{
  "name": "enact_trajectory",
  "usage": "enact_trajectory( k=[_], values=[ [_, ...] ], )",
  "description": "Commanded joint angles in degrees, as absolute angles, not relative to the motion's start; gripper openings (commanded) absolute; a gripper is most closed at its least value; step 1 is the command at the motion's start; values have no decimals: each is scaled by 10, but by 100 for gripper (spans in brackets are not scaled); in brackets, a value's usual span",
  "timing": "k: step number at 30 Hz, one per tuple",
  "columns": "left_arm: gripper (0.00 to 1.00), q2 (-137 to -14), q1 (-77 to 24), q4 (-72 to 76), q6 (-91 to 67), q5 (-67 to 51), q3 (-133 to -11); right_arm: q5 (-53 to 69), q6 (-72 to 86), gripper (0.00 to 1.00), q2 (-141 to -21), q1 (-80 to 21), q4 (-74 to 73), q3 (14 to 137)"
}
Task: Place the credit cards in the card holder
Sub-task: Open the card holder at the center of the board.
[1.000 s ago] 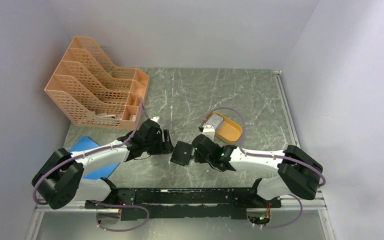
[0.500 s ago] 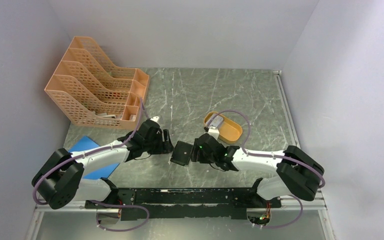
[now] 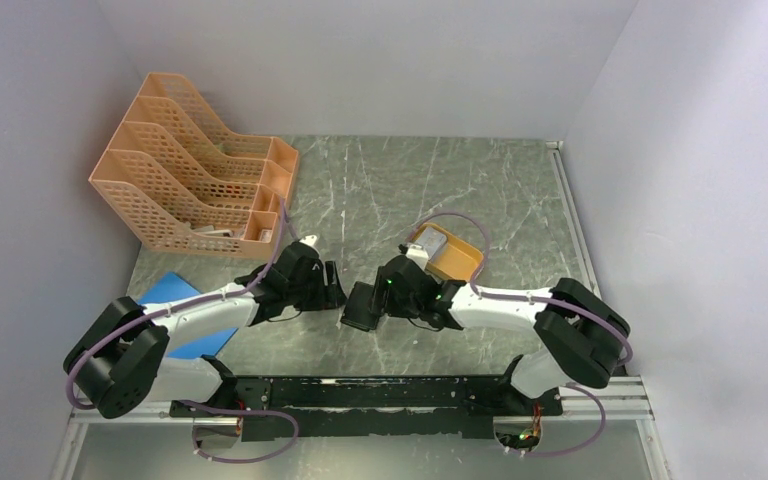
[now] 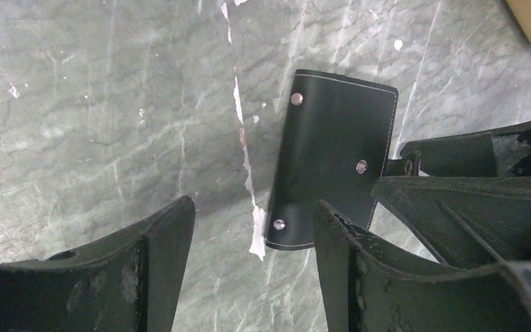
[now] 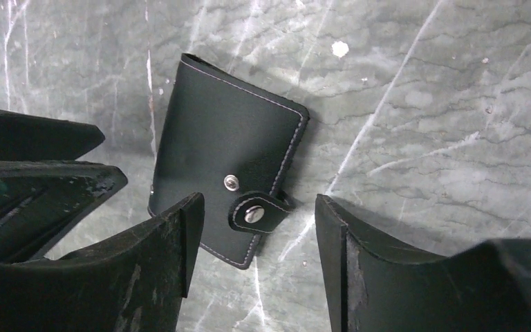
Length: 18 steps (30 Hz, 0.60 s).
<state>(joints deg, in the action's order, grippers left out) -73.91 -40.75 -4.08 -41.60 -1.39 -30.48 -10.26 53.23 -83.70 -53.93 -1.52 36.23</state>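
two arms meet at the near middle of the grey marbled table (image 3: 520,190) in the top view, with the card holder (image 3: 360,306) lying flat between them. the left gripper (image 3: 334,286) is just to its left and the right gripper (image 3: 378,298) reaches over its right edge. behind the right arm sits an orange tray (image 3: 463,265), where the credit cards (image 3: 428,241) show only as a pale patch, too small to count. an orange file rack (image 3: 195,180) stands at the far left, and a blue sheet (image 3: 172,291) lies partly under the left arm. from the left wrist, the left gripper (image 4: 254,207) has its fingers (image 4: 159,256) spread apart with nothing between them, and the card holder (image 4: 332,159) lies just ahead of the tips, black cover up. the right gripper (image 4: 415,173) comes in from the right, touching or almost touching the far edge. from the right wrist, the right gripper (image 5: 257,204) is also spread wide, hanging over the card holder (image 5: 225,145) with the snap tab (image 5: 257,212) between the fingers (image 5: 159,263) but not pinched. the left gripper (image 5: 100,162) shows at the left edge.
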Motion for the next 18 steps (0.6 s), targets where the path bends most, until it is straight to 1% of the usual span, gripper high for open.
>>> enact_trajectory(
  k=[1, 4, 6, 8, 10, 15, 16, 18],
  values=[
    [67, -730, -408, -22, -419, -22, -299, -123, 544, 64, -852, -547, -65, 394],
    [67, -728, -408, -25, -417, -20, -301, -134, 551, 60, -863, -547, -84, 397],
    [67, -725, -408, -28, -416, -19, -302, -138, 552, 51, -868, -547, -90, 396],
    [66, -723, -408, -30, -415, -21, -302, -138, 554, 39, -874, -547, -97, 396],
    [66, -720, -408, -31, -414, -22, -303, -144, 555, 29, -875, -547, -103, 396],
    [67, -709, -408, -28, -410, -31, -300, -158, 543, 6, -837, -546, -97, 381],
    [67, -708, -408, -22, -409, -37, -299, -162, 535, 2, -826, -547, -99, 379],
    [67, -705, -408, -12, -406, -49, -296, -166, 515, 0, -801, -546, -94, 373]
  ],
)
